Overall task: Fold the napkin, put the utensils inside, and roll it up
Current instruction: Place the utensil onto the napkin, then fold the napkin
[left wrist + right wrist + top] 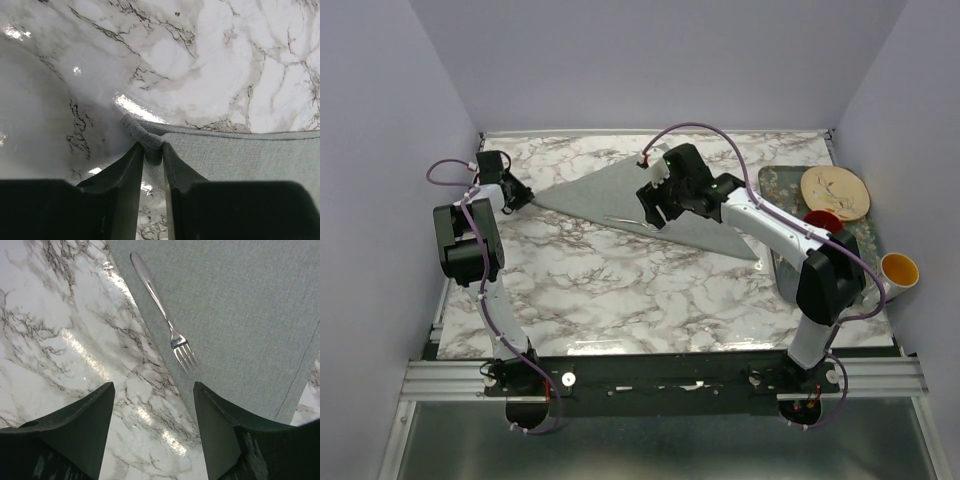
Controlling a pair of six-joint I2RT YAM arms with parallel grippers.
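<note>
The grey-green napkin (620, 198) lies folded into a triangle on the marble table, its point to the left. My left gripper (520, 196) is shut on that left corner (145, 137), which bunches between the fingers. A silver fork (164, 315) lies on the napkin near its front edge, tines toward me; it also shows in the top view (625, 221). My right gripper (655, 212) is open and empty, hovering over the napkin's front edge just beyond the fork's tines (186, 359).
A floral grey tray (782, 184) stands at the right with a wooden plate (835, 191) and a red bowl (823, 220). An orange-lined cup (900, 269) stands off the table's right edge. Walls close in on the left, back and right.
</note>
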